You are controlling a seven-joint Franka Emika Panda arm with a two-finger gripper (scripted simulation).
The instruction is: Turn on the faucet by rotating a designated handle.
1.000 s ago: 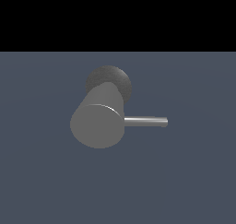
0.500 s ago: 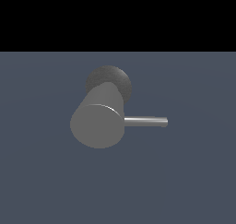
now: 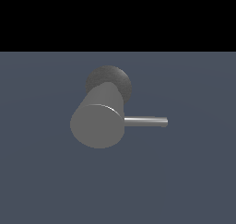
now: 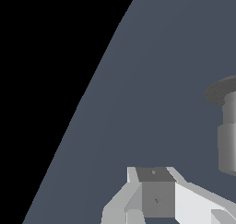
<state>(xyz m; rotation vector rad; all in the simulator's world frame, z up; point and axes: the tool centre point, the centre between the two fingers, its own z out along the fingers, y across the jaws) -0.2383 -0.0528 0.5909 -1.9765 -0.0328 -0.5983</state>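
The handle [image 3: 145,121] is projecting level toward the exterior view's right of the faucet [image 3: 97,124], untouched; the gripper [image 4: 156,197] is hovering apart from it. Jaw state cannot be told; reaching and rotating are, by judgement, both outstanding.

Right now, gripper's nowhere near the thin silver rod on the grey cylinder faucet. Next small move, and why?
Probably bring the white gripper toward the thin silver rod handle. The exterior view shows no arm near the thick grey cylinder faucet, and the wrist view catches only the faucet's edge, apart from the gripper. Whether the jaws are open cannot be told.
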